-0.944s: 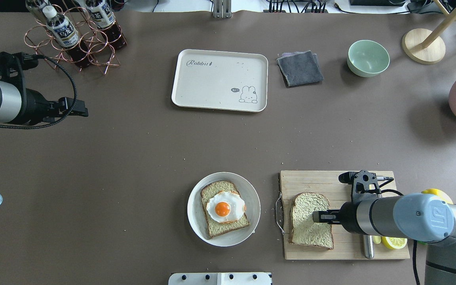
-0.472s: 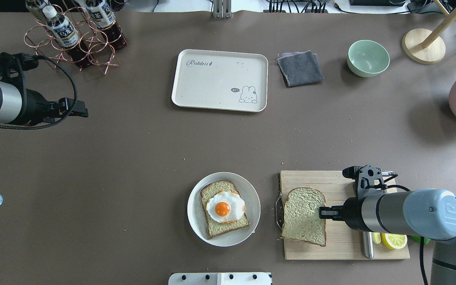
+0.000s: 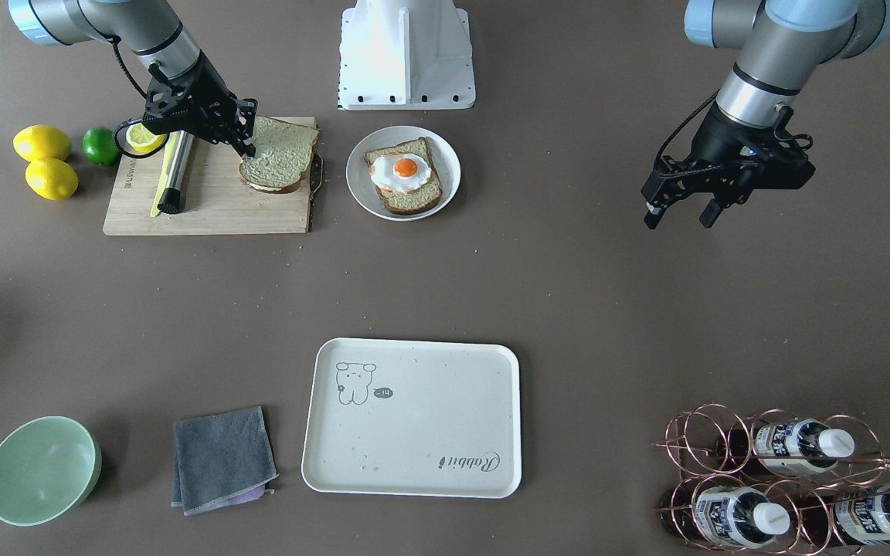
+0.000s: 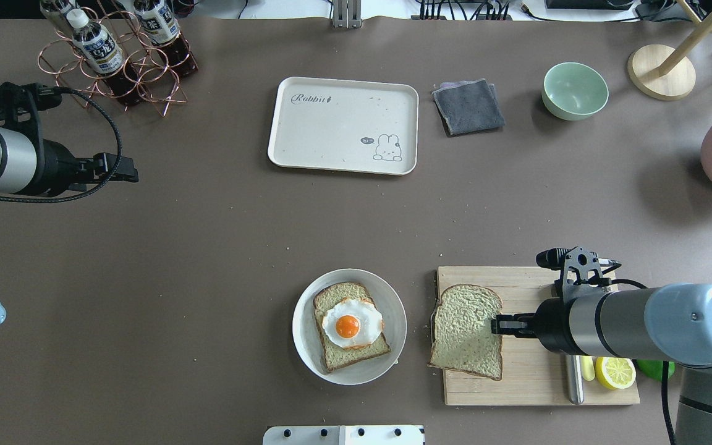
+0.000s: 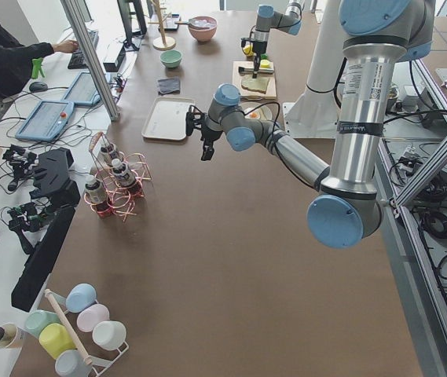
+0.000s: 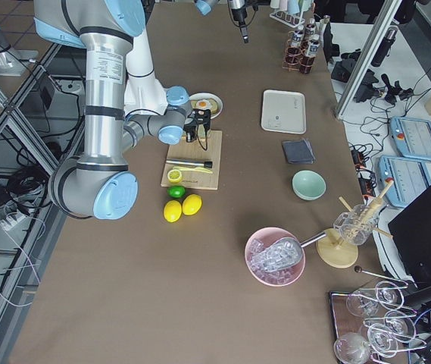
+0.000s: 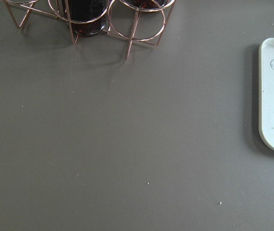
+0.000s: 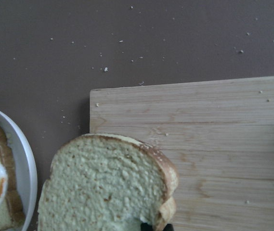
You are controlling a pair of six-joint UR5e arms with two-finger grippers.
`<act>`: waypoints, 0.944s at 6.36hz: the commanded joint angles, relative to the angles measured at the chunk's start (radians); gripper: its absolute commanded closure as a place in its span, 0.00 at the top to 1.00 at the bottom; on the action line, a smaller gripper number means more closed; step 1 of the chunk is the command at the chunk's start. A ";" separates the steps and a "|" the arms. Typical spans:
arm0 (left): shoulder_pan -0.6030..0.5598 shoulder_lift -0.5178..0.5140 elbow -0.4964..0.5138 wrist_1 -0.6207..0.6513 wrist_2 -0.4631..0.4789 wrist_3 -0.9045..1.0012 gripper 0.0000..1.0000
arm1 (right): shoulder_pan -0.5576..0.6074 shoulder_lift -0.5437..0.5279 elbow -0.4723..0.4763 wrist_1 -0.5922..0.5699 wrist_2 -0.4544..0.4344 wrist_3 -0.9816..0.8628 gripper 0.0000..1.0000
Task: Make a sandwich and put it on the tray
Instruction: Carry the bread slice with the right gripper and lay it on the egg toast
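- The left pincer [image 3: 678, 215] hangs wide apart and empty over the worktop [image 4: 207, 247], at about 9 o'clock from the tray [image 4: 331, 133].
- The tray lies at 12 o'clock from the white plate [image 4: 299, 330].
- On the plate rests a bread slice [image 4: 339, 296] with the fried egg [image 4: 351, 324] on top.
- The right pincer [image 4: 497, 324] clamps the second bread slice [image 4: 464, 334] by its right edge, at 3 o'clock from the plate. The slice overhangs the left edge of the cutting board [image 4: 535, 386].

Right tool [image 4: 497, 324]: jaws were clamped on the bread slice [image 4: 464, 330] edge. Left tool [image 3: 678, 219]: pointed downward, jaws apart.
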 commanded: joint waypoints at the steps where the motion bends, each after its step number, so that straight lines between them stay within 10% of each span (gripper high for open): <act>1: 0.003 -0.002 0.006 0.000 0.002 0.000 0.97 | 0.024 0.117 -0.054 0.055 0.050 -0.001 0.00; 6: 0.003 -0.037 0.053 -0.002 0.002 0.000 0.97 | 0.011 0.420 -0.255 -0.055 0.024 -0.130 0.00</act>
